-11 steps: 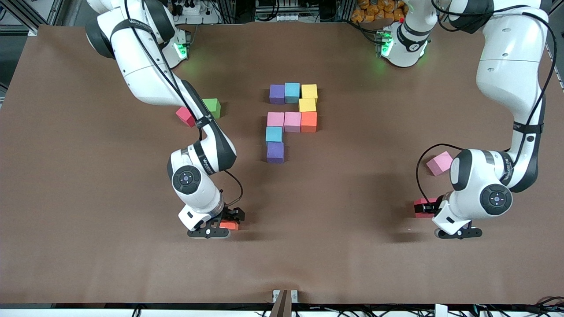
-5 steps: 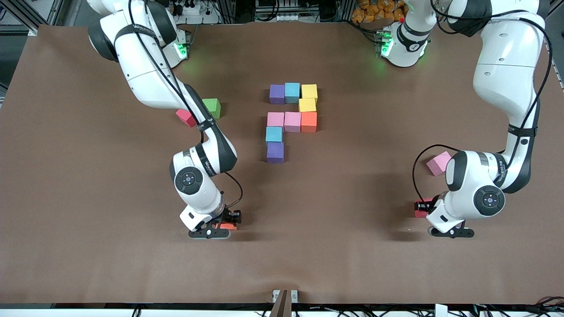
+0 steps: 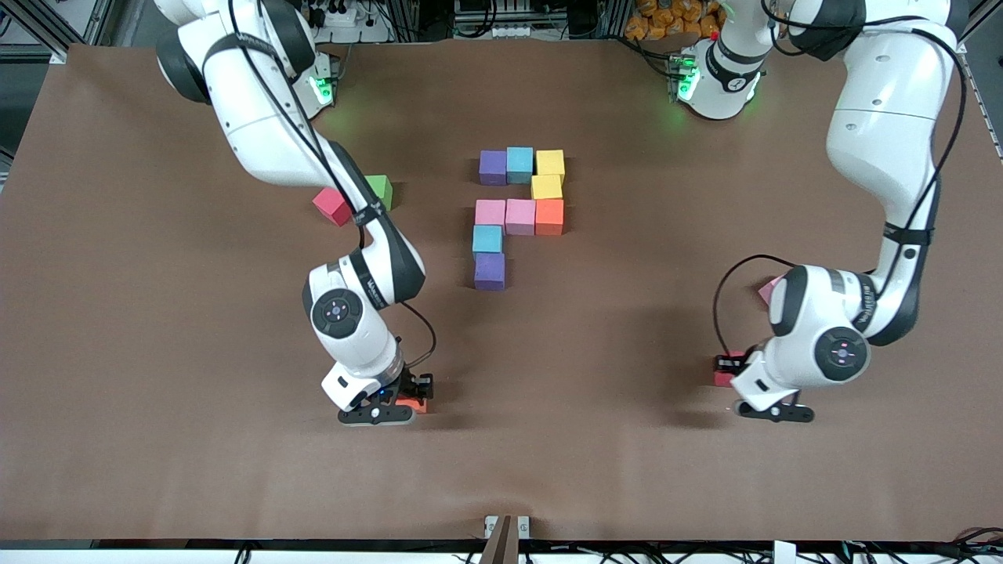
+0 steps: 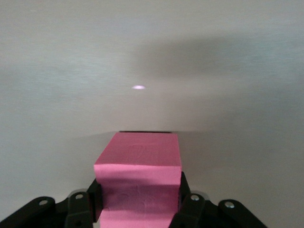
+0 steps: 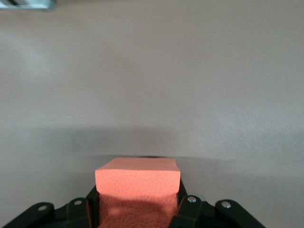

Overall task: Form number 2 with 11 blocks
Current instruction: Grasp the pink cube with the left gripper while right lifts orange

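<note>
Take the number 2 (image 3: 519,215) in the middle of the table (image 3: 157,470) as the centre of the clock, as the front view shows it.

At about ten o'clock from it lie a loose red block (image 3: 331,206) and a green cube (image 3: 382,188). They sit close together and the right arm partly covers them.

At about seven o'clock the right gripper (image 3: 396,403) is down low at the table. Its fingers (image 5: 187,209) are clenched on the two sides of an orange block (image 3: 410,405), which the right wrist view shows squarely between them (image 5: 137,183). I cannot tell whether this block touches the table.

The number 2 is only partly built, from nine blocks that touch one another:
- **Top row:** purple, blue, yellow.
- **Below the yellow one:** a second yellow.
- **Middle row:** pink, pink, orange.
- **Under the first pink:** blue, then purple, at six o'clock from it.

At about four o'clock the left gripper (image 3: 733,374) is also down low at the table. Its fingers (image 4: 190,206) are grasping a red block (image 3: 722,380), which looks pinker in the left wrist view (image 4: 138,166). Whether it rests on the table I cannot tell.

Just above that gripper, at about twelve o'clock from it, only a corner of a pink block (image 3: 767,289) shows past the left arm's wrist.
</note>
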